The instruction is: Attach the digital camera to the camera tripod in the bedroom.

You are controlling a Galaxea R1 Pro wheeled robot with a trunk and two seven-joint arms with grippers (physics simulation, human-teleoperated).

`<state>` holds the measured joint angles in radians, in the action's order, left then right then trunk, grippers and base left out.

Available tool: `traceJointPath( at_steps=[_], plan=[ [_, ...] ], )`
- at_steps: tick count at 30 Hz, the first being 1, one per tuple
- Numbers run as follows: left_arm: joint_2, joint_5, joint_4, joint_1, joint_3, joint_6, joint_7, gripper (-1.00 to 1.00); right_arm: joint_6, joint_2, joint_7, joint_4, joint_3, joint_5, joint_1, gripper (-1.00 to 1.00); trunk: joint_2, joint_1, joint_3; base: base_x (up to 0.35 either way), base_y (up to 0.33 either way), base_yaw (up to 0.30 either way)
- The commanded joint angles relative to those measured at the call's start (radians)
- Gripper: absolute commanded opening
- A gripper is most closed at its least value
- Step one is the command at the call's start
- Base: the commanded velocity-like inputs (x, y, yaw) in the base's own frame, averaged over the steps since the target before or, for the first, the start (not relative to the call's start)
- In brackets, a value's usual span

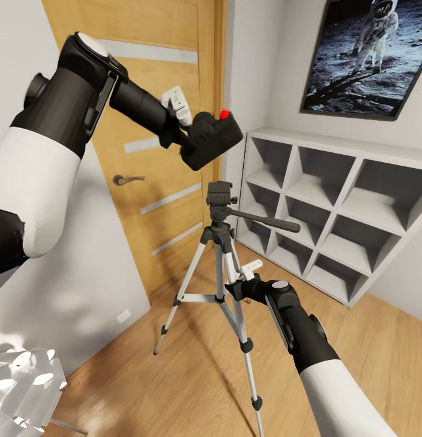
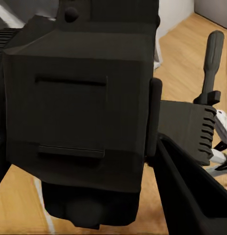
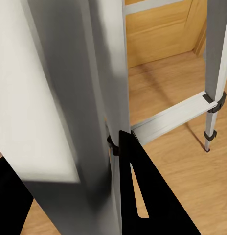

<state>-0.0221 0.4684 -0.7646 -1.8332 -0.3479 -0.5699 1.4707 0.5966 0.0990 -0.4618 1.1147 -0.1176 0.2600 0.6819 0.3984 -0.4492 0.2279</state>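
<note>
Head view, left to right: my left claw (image 1: 188,128) is clamped on the small black compact digital camera with the red spot (image 1: 212,139), held up in front of the striped wooden door (image 1: 168,36). Camera sits above the black head (image 1: 219,195) of the silver-legged camera tripod (image 1: 220,267), slightly to its left, tilted, clear air between them. Lower right, my right claw (image 1: 241,280) is closed on a silver upper leg (image 3: 101,88), steadying the stand on the light wood plank floor (image 1: 174,382). White cube shelf (image 1: 332,218) stands behind.

Step in hand: carrying the camera to the mount, not seated yet. Next, I judge: level the body, centre it over the head plate, lower straight down. Risk: nudging the long pan handle (image 1: 265,221).

Left wrist view: camera body close up, tripod head (image 2: 189,129) just beyond.
</note>
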Motion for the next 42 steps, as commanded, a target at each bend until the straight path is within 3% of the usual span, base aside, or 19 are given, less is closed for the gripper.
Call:
traceJointPath(
  at_steps=[1,4,6,7,8,9,10,11,17,36,40,42],
  plan=[
    [-0.004,0.011,0.005,-0.001,-0.004,-0.052,0.022,-1.00,0.000,0.001,-0.008,-0.010,0.001,0.020,0.001,-1.00,0.002,-0.001,0.002,0.000,0.000,0.000],
    [-0.013,0.047,0.013,-0.011,-0.012,-0.145,0.068,-1.00,0.000,0.001,-0.008,-0.011,0.001,0.019,0.000,-1.00,0.002,-0.001,0.002,0.000,0.000,0.000],
    [-0.020,0.059,0.025,-0.038,-0.056,-0.170,0.082,-1.00,0.000,0.001,-0.008,-0.014,0.000,0.021,0.001,-1.00,0.002,-0.001,0.002,0.000,0.000,0.000],
    [-0.021,0.058,0.033,-0.054,-0.119,-0.178,0.087,-1.00,0.000,0.001,-0.008,-0.016,0.001,0.022,0.001,-1.00,0.002,-0.001,0.002,0.000,0.000,0.000],
    [-0.022,0.057,0.035,-0.061,-0.159,-0.181,0.089,-1.00,0.000,0.001,-0.008,-0.017,0.001,0.022,0.001,-1.00,0.002,-0.001,0.002,0.000,0.000,0.000],
    [-0.022,0.056,0.036,-0.063,-0.175,-0.182,0.089,-1.00,0.000,0.001,-0.008,-0.018,0.001,0.022,0.001,-1.00,0.002,-0.001,0.002,0.000,0.000,0.000],
    [-0.027,0.051,0.036,-0.068,-0.214,-0.182,0.091,-1.00,0.000,0.001,-0.008,-0.019,0.001,0.022,0.001,-1.00,0.002,-0.001,0.002,0.000,0.000,0.000],
    [-0.029,0.045,0.034,-0.070,-0.224,-0.179,0.092,-1.00,0.000,0.001,-0.008,-0.019,0.001,0.022,0.001,-1.00,0.002,-0.001,0.002,0.000,0.000,0.000],
    [-0.041,-0.018,-0.028,-0.072,-0.241,-0.166,0.092,-1.00,0.000,0.001,-0.008,-0.019,0.001,0.022,0.001,-1.00,0.002,-0.001,0.002,0.000,0.000,0.000],
    [-0.037,-0.033,-0.069,-0.072,-0.251,-0.088,0.092,-1.00,-0.002,0.001,-0.009,-0.026,0.001,0.019,0.001,-1.00,0.002,-0.001,0.002,0.000,0.000,0.000],
    [-0.034,-0.033,-0.071,-0.072,-0.287,-0.086,0.092,-1.00,-0.001,0.001,-0.008,-0.030,0.001,0.019,0.001,-1.00,0.002,-0.001,0.002,0.000,0.000,0.000],
    [-0.031,-0.035,-0.073,-0.073,-0.333,-0.087,0.092,-1.00,-0.001,0.001,-0.007,-0.031,0.001,0.019,0.001,-1.00,0.002,-0.001,0.002,0.000,0.000,0.000]
  ],
)
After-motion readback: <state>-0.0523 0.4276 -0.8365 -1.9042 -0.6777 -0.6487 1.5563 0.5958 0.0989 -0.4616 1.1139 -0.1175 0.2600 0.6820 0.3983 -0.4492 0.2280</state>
